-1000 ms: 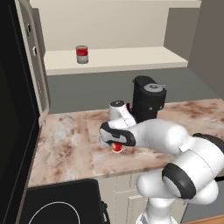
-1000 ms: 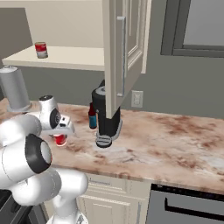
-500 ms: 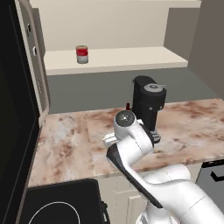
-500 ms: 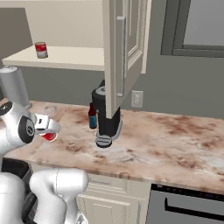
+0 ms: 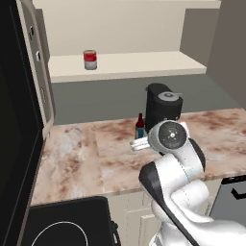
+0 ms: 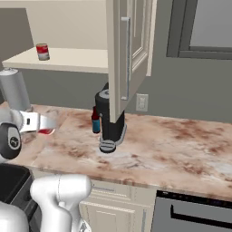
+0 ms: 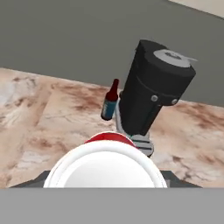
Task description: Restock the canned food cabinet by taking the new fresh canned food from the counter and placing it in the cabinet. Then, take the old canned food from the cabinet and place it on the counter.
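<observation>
The new fresh canned food (image 7: 105,168), red with a white top rim, fills the bottom of the hand view, and my gripper (image 7: 105,177) is shut on it. From the right base view the gripper (image 6: 41,123) holds this can (image 6: 45,131) just above the left part of the counter (image 6: 172,145). In the left base view the arm's wrist hides the can; the white hand (image 5: 140,143) pokes out over the counter (image 5: 81,153). The old canned food (image 5: 90,60) (image 6: 42,51) stands upright on the cabinet shelf (image 5: 144,65) (image 6: 77,61).
A black coffee machine (image 5: 163,108) (image 6: 108,122) (image 7: 153,96) stands on the counter with a small bottle (image 5: 140,126) (image 6: 95,121) (image 7: 110,100) beside it. An open cabinet door (image 6: 129,50) hangs above it. A grey canister (image 6: 13,90) stands far left. A stove (image 5: 67,226) lies below left.
The arm has swung round, its elbow now rising in front of the left base camera. The gripper, still holding the red can, has shifted left and slightly up off the counter.
</observation>
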Motion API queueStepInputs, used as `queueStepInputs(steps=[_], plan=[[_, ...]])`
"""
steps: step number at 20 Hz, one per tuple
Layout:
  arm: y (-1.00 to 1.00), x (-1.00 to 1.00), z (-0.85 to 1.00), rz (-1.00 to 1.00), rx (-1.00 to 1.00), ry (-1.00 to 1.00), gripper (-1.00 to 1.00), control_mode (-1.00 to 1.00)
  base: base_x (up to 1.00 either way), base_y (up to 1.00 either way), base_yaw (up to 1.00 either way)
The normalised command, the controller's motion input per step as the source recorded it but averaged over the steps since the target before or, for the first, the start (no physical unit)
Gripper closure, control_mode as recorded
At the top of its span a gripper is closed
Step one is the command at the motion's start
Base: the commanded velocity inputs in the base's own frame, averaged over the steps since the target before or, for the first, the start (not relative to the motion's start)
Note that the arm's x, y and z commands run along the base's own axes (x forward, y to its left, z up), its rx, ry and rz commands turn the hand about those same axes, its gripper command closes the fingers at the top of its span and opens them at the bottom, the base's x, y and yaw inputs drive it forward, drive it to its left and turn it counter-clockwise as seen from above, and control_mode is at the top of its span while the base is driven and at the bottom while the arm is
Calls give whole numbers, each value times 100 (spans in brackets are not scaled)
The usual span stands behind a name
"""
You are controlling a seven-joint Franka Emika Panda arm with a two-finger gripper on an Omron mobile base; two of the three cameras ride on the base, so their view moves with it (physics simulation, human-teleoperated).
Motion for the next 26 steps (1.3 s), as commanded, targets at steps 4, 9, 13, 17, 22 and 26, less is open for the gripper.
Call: queueStepInputs(steps=[4, 9, 13, 17, 22, 26], plan=[[-28, -45, 100, 0, 0, -18, 100, -100, 0, 0, 0], [-48, -15, 100, 8, 2, -8, 100, -100, 0, 0, 0], [-57, 4, 100, 17, 7, 0, 100, -100, 0, 0, 0], [-59, 41, 100, 20, 10, 0, 100, -100, 0, 0, 0], [-47, 100, 23, 17, 4, 3, 100, -100, 0, 0, 0], [-11, 100, 0, 3, 0, 4, 100, -100, 0, 0, 0]])
